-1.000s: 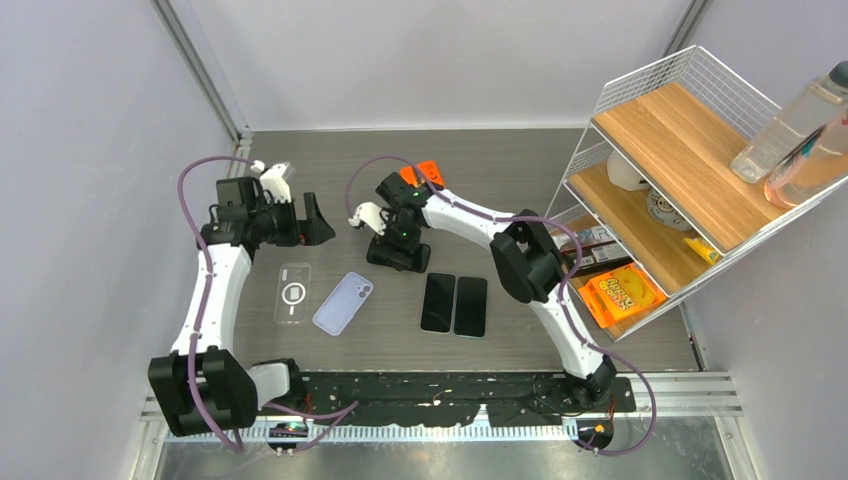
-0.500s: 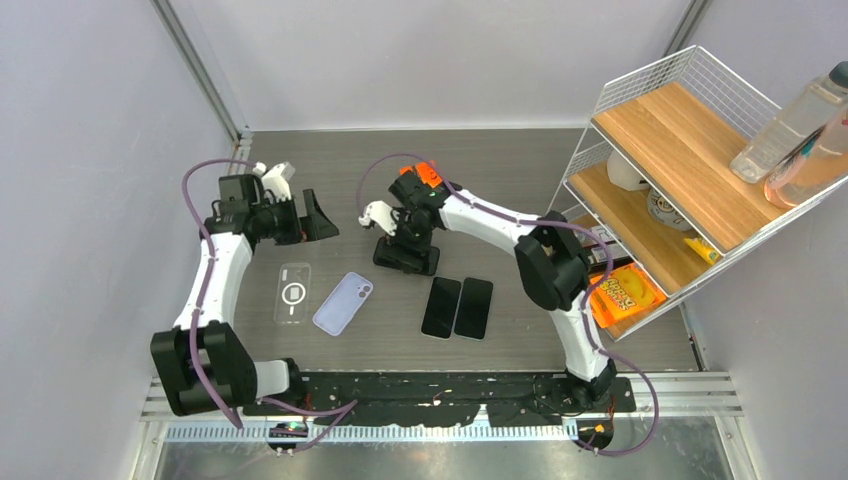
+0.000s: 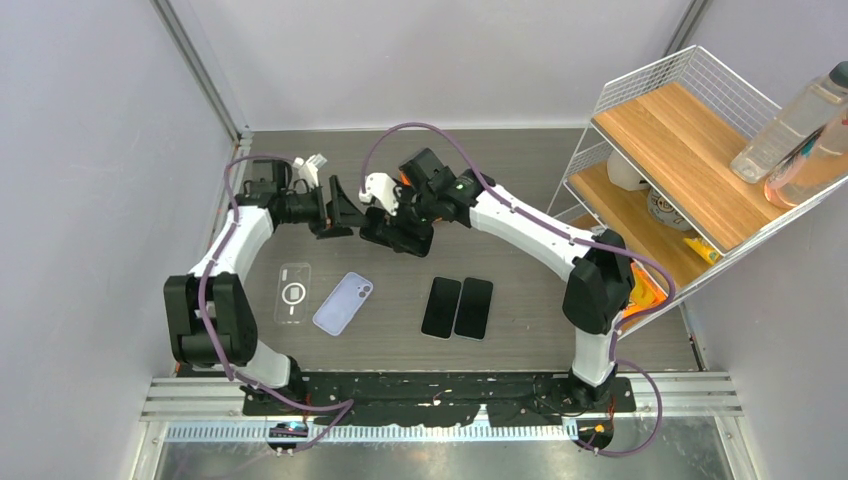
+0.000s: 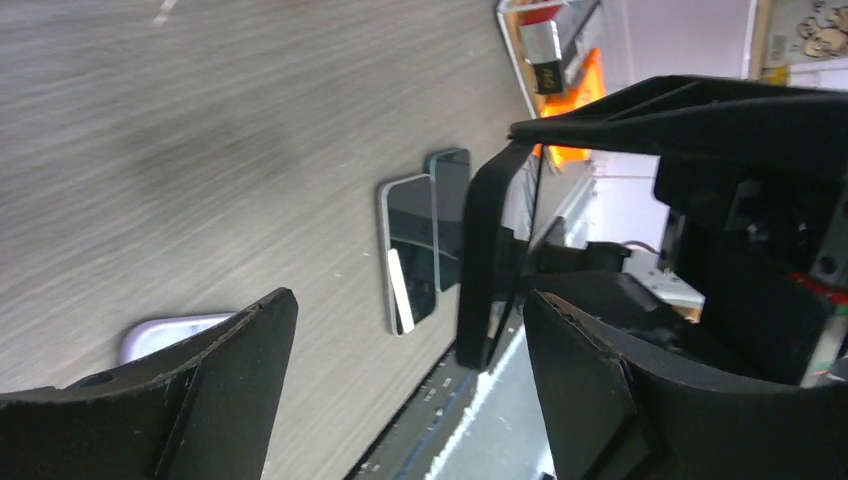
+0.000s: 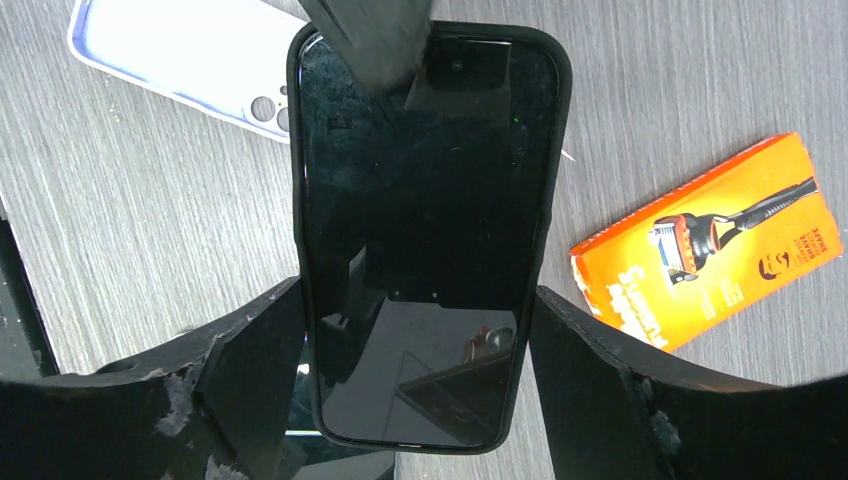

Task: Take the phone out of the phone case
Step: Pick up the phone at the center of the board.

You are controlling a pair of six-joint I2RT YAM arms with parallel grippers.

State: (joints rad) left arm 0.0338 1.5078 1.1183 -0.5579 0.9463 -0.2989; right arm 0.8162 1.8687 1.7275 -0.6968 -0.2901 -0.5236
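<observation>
A phone in a black phone case (image 5: 430, 230) hangs above the table, screen toward the right wrist camera. My right gripper (image 5: 415, 360) is shut on the case's two long sides near its lower end. In the top view the cased phone (image 3: 400, 238) is at mid table, with my right gripper (image 3: 397, 226) on it. My left gripper (image 3: 342, 208) is open at its far end. The left wrist view shows the case edge-on (image 4: 485, 260) between the spread fingers (image 4: 620, 400), nearer the right one. One left finger (image 5: 370, 35) overlaps the phone's top end.
Two bare phones (image 3: 439, 305) (image 3: 473, 307) lie side by side on the table. A lilac case (image 3: 343, 302) and a clear case (image 3: 293, 293) lie to their left. An orange razor box (image 5: 715, 240) lies under the right arm. A wire shelf (image 3: 690, 150) stands at the right.
My right gripper has carried the cased phone almost straight up. My left arm has swung right to meet it, and its jaws have narrowed a little.
</observation>
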